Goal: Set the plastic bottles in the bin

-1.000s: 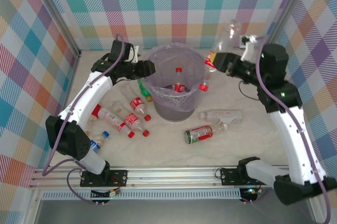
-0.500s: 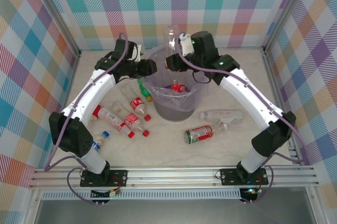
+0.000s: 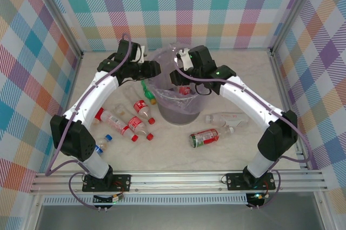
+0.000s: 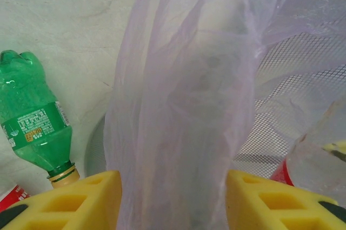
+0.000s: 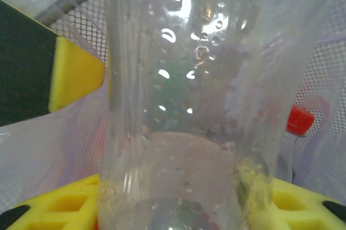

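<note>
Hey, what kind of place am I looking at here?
Probably a robot lab test cell, not a home: checked walls box in a pale tabletop, two robot arms are bolted to an aluminium rail, and plastic bottles lie beside a bag-lined bin.

The bin (image 3: pixel 181 114) was grey mesh under a lilac bag (image 4: pixel 184 105). At its nine o'clock lay a green bottle (image 4: pixel 35 127) (gold cap), at eight red-labelled bottles (image 3: pixel 138 127). The right hand (image 5: pixel 178 207), yellow-padded, carried a clear bottle (image 5: pixel 184 105). Walls (image 3: pixel 178 2) were pastel plaid.
</note>
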